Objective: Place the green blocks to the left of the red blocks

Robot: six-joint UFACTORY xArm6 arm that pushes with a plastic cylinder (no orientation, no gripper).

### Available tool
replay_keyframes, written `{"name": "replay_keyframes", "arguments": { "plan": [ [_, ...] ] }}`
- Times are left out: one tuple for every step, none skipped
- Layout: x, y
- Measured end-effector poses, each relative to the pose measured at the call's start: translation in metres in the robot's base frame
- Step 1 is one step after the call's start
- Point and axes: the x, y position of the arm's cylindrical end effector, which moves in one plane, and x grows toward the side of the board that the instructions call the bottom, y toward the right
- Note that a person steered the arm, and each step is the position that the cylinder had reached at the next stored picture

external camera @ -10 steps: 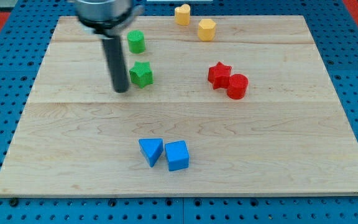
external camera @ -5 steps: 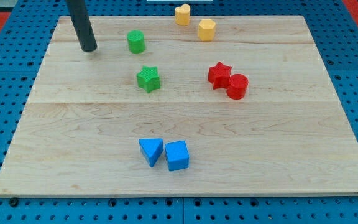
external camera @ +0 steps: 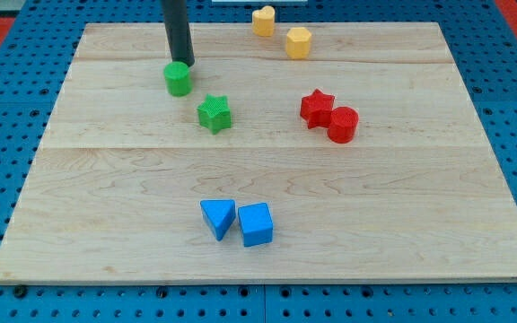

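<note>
Touching green cylinder (external camera: 178, 79), my tip (external camera: 182, 65), green star (external camera: 214, 114) near

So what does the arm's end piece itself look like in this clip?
Only a plain, straight, dark grey-black rod shows, entering from the view's top. No cables, markings or labels are visible. My tip is blunt and round, beside the green cylinder.

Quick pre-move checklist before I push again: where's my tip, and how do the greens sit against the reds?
1. My tip at the green cylinder: ok, right behind it toward the view's top; contact cannot tell.
2. Green cylinder left of both reds: ok.
3. Green star left of the red star and red cylinder: ok.
4. Greens apart from reds: ok.
5. Blue blocks and yellow blocks out of the way: ok.
</note>
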Motion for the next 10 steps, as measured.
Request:
{"name": "replay_keyframes", "arguments": {
  "plan": [
    [0.052, 0.029],
    [0.048, 0.023],
    [0.010, -0.002],
    [0.019, -0.019],
    [0.060, 0.008],
    [0.074, 0.014],
    [0.066, -0.005],
    [0.057, -0.011],
    [0.056, -0.011],
    [0.052, -0.007]
  ]
}}
